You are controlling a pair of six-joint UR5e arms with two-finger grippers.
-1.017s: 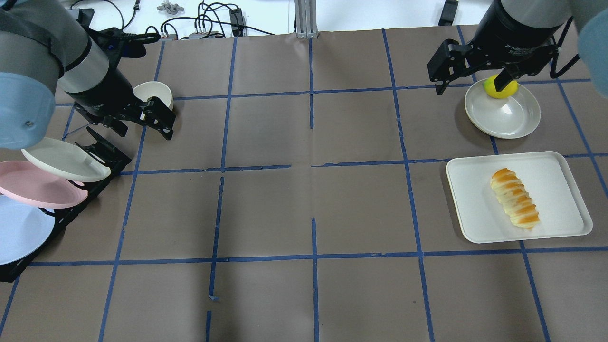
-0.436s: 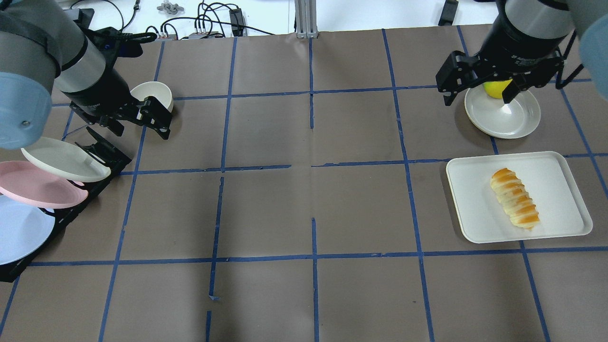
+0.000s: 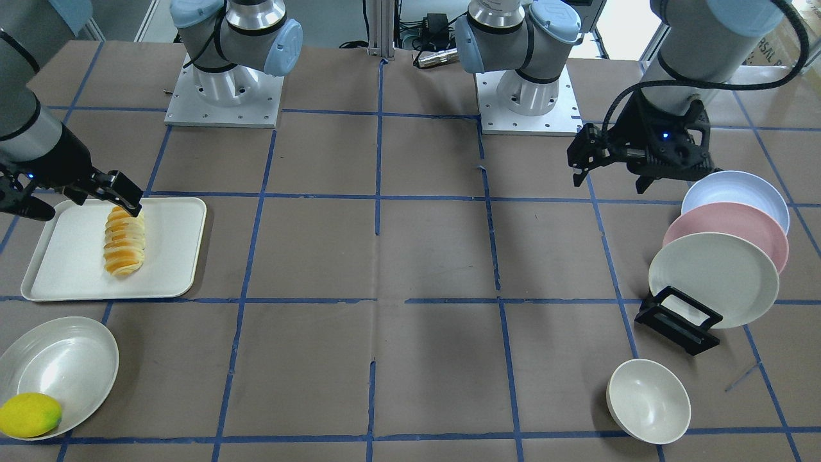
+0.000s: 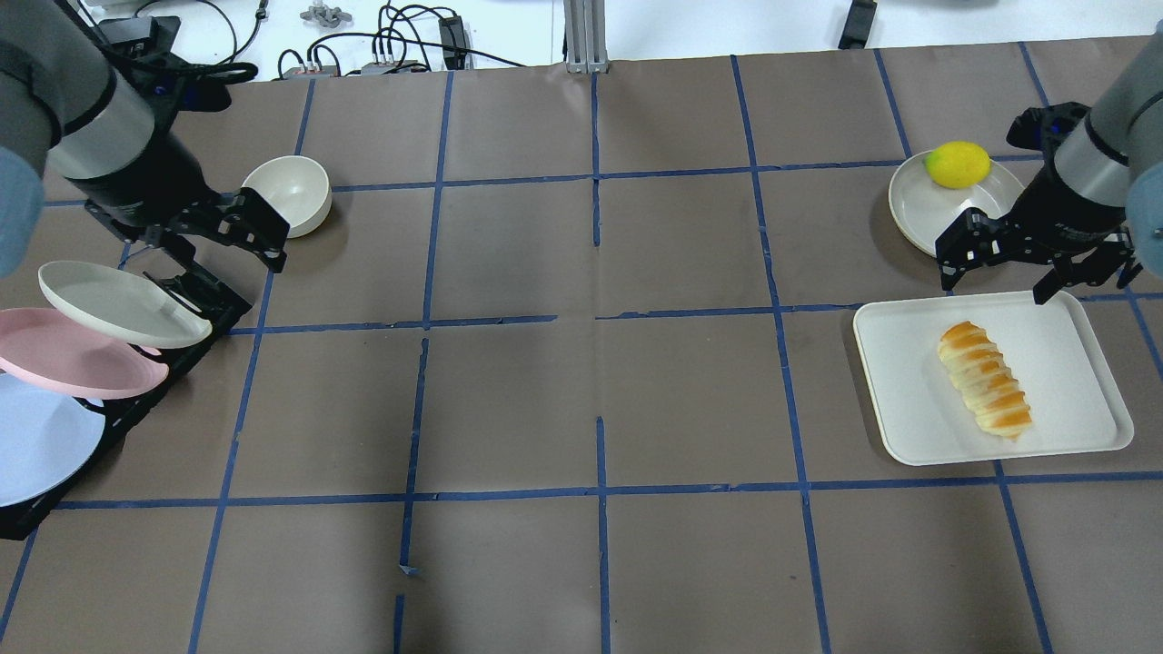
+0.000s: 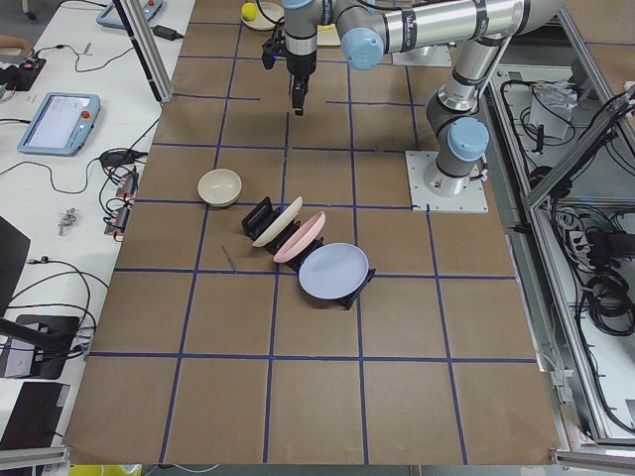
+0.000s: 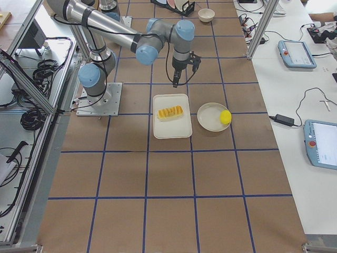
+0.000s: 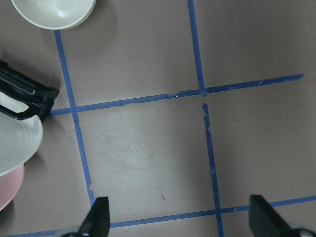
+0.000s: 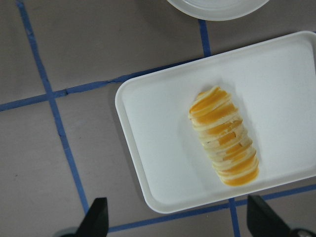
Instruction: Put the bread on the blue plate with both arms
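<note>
Left to right, overhead view.

- Round pale blue matte plate (image 4: pixel 36 445): stands tilted in the nearest slot of the black slotted rack (image 4: pixel 195 300). Behind it are a pink plate (image 4: pixel 73 354) and then a cream plate (image 4: pixel 118 304). We judge the blue plate stiff, thin-rimmed and light. Its free upper rim is the place to take it, and a smooth face may slip.
- Left arm (image 4: pixel 118 154): hangs over the rack's far end, beside the small cream bowl (image 4: pixel 286 193). Its jaws are spread wide and empty, with only the brown paper surface (image 4: pixel 591 391) and its blue tape grid between the tips in the wrist view.
- Shallow cream dish (image 4: pixel 927 213): carries a smooth yellow lemon (image 4: pixel 957 164) at its far rim.
- Right arm (image 4: pixel 1090 173): its jaws are spread and empty, hovering over the far edge of the white rounded-corner tray (image 4: pixel 1072 363).
- Small ridged loaf of bread with orange and pale yellow stripes (image 4: pixel 986 380): lies diagonally mid-tray, untouched.

We judge the bread light, soft and easily crushed, with ridges that give some grip. We would take it across the narrow middle, jaws square to its long axis, closing gently.
</note>
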